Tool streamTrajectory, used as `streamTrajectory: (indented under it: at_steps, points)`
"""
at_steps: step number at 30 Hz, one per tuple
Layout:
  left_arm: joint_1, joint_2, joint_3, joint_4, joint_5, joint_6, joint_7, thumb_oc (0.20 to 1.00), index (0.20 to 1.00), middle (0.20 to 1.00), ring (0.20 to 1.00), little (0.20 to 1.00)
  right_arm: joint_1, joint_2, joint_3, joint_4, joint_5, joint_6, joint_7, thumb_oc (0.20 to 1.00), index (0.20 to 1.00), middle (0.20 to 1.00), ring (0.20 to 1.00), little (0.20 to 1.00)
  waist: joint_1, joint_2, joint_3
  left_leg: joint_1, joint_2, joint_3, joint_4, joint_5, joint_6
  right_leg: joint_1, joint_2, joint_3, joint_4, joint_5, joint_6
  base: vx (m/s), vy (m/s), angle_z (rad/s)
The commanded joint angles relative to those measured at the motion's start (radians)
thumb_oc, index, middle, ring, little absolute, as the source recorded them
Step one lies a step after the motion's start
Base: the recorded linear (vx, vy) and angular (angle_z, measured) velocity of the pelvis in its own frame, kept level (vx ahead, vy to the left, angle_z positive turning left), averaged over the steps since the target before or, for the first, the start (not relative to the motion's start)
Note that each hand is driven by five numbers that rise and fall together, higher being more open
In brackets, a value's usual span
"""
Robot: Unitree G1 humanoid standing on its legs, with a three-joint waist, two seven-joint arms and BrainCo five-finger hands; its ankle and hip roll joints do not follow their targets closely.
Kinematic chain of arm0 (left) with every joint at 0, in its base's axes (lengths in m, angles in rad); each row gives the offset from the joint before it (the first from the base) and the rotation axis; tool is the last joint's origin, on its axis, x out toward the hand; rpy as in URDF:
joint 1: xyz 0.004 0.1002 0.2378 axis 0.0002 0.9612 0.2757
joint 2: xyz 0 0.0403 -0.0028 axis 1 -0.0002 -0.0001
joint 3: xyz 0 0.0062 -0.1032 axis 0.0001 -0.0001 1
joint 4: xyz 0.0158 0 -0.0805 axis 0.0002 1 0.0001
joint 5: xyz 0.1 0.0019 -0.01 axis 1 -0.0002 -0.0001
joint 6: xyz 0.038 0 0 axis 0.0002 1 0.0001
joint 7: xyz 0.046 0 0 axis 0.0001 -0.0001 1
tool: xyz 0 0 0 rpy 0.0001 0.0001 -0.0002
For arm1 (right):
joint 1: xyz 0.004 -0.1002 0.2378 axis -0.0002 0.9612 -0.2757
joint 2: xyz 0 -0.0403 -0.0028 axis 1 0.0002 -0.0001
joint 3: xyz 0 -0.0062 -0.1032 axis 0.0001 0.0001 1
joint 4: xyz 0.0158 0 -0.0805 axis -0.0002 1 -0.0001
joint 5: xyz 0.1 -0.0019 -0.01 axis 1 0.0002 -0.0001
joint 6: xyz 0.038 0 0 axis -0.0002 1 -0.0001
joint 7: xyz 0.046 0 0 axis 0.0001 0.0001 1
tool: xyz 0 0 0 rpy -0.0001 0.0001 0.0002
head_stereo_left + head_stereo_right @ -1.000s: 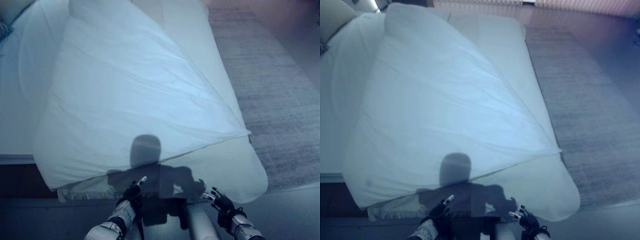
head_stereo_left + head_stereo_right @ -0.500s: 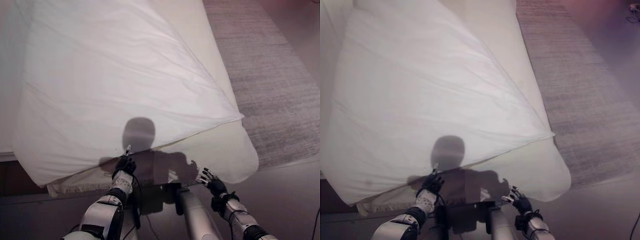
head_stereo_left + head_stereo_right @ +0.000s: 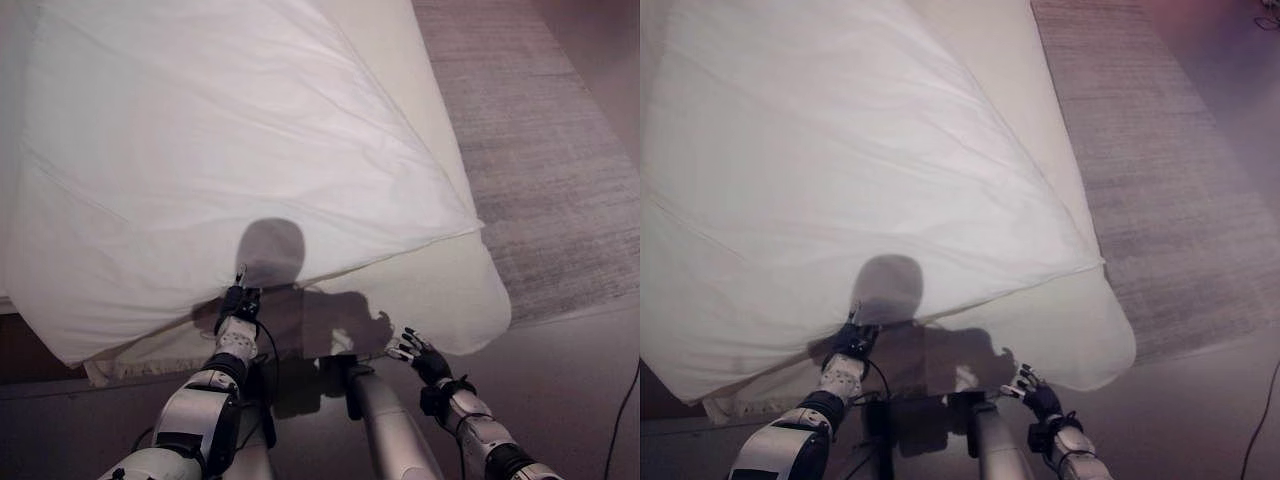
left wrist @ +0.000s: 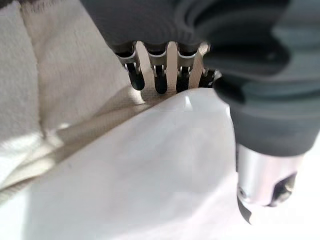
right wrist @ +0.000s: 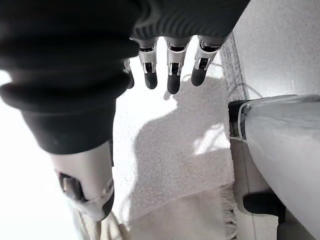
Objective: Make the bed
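A white duvet (image 3: 220, 150) lies askew across the bed (image 3: 445, 290), its near corner pointing right and its near edge slanting over the foot. My left hand (image 3: 238, 305) is at that near edge, open, fingers (image 4: 160, 82) straight over a beige fringed blanket (image 4: 65, 65), with the thumb (image 4: 260, 180) over the duvet's (image 4: 140, 175) edge. My right hand (image 3: 420, 355) hovers open, fingers (image 5: 172, 75) spread, just off the foot of the bed, above the beige blanket (image 5: 170, 150), touching nothing.
The beige blanket's fringe (image 3: 150, 355) hangs out from under the duvet at the foot. A grey rug (image 3: 540, 150) runs along the bed's right side, with bare floor (image 3: 570, 370) beyond it and around the near corner.
The camera has tilted down and moved closer to the bed. My left hand has reached forward to the duvet's near edge. My right hand has edged forward, still open.
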Motion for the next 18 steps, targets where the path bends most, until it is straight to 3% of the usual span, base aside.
streamTrajectory:
  at_steps: [1, 2, 12, 18]
  points:
    - [-0.092, 0.054, 0.051, -0.018, -0.025, -0.068, 0.001, 0.438, 0.438, 0.438, 0.438, 0.438, 0.023, -0.035, 0.029, -0.083, -0.008, -0.027, -0.005, 1.0, 1.0, 1.0, 1.0, 1.0, -0.007, 0.026, -0.02, -0.088, -0.009, -0.014, 0.001, 0.045, 0.018, -0.018, -0.015, -0.007, 0.0, 0.07, 0.033, 0.0, 0.0, 0.0]
    - [-0.094, 0.053, 0.052, -0.017, -0.028, -0.069, 0.004, 0.203, 0.203, 0.203, 0.203, 0.203, 0.025, -0.035, 0.029, -0.083, -0.009, -0.026, -0.006, 1.0, 1.0, 1.0, 1.0, 1.0, -0.007, 0.027, -0.022, -0.091, -0.009, -0.016, 0.002, 0.045, 0.017, -0.021, -0.015, -0.008, 0.001, 0.069, 0.033, 0.0, 0.0, 0.0]
    - [-0.068, 0.026, 0.058, -0.057, -0.055, -0.089, -0.008, 0.2, 0.2, 0.2, 0.2, 0.2, 0.033, -0.03, 0.029, -0.088, -0.009, -0.03, -0.011, 1.0, 1.0, 1.0, 1.0, 1.0, -0.002, 0.031, -0.035, -0.097, -0.003, -0.014, -0.001, 0.049, 0.014, -0.034, -0.013, -0.009, 0.004, 0.071, 0.033, 0.0, 0.0, 0.0]
    - [-0.043, -0.058, 0.019, -0.194, -0.101, -0.116, -0.076, 0.2, 0.2, 0.2, 0.2, 0.2, 0.025, -0.018, 0.029, -0.102, 0.028, -0.03, 0.009, 1.0, 1.0, 1.0, 1.0, 1.0, 0.008, 0.033, -0.029, -0.085, -0.01, -0.019, -0.005, 0.05, 0.016, -0.021, -0.016, -0.01, 0.002, 0.068, 0.035, 0.0, 0.0, 0.0]
